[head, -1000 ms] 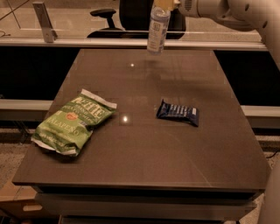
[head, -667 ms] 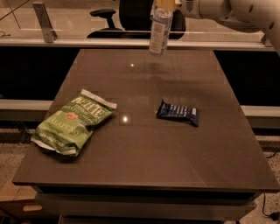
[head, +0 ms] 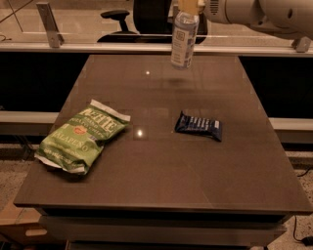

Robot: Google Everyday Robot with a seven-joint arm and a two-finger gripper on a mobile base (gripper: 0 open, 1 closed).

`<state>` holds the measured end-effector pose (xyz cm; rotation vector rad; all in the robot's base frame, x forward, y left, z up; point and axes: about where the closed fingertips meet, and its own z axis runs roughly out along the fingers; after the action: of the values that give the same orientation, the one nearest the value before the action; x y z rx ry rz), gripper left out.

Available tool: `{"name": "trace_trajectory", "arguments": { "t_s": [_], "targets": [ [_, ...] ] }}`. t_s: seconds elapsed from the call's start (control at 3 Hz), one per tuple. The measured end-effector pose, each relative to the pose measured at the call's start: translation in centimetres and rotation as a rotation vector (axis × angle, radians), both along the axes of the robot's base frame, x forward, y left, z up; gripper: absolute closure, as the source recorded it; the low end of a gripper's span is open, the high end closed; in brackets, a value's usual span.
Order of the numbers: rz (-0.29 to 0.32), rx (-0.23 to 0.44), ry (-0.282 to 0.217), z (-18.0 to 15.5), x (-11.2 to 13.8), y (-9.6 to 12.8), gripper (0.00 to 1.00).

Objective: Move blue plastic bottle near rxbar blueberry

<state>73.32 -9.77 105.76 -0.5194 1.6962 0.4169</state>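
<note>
Gripper (head: pixel 188 6) at top edge of camera view, above far end of table (head: pixel 161 180). Clamped on cap end of blue plastic bottle (head: pixel 184 41), cap itself hidden inside the grip. Arm (head: pixel 254 12) in from upper right, pale housing, cut off by frame edge.

Bottle state:
- Long axis near vertical, cap end up, base down.
- Slight lean, base a touch left of neck.
- White-and-grey label around middle, facing camera.
- Base clear of tabletop, hanging over far part of table, slightly right of centre line.
- Faint dark patch on surface just below base.

Rxbar blueberry (head: pixel 199 126):
- Flat on table, right of centre, roughly mid-depth.
- Dark blue wrapper, white lettering face up.
- Long axis roughly left-right, slightly skewed: left crimped end farther from camera, right crimped end nearer.
- Well apart from bottle, nearer to camera and a bit right of it, bare tabletop between.

Other items:
- Green chip bag (head: pixel 80 139) flat on left half of table, long axis diagonal, white top edge toward far right, bottom toward near left corner. Well apart from bar and bottle.
- One small light glint on bare tabletop between bag and bar.
- Dark office chair (head: pixel 146 14) behind far edge, beyond a pale rail.
</note>
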Motion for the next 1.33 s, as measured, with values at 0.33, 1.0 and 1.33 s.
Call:
{"name": "trace_trajectory", "arguments": {
  "t_s": [0.33, 1.0, 1.33],
  "targets": [
    [-0.055, 0.0, 0.014, -0.1, -2.5, 0.0, 1.0],
    [-0.161, 0.026, 0.042, -1.9, -6.2, -1.4, 1.0],
    [-0.205, 0.04, 0.057, -3.4, -7.7, -2.3, 1.0]
  ]
}}
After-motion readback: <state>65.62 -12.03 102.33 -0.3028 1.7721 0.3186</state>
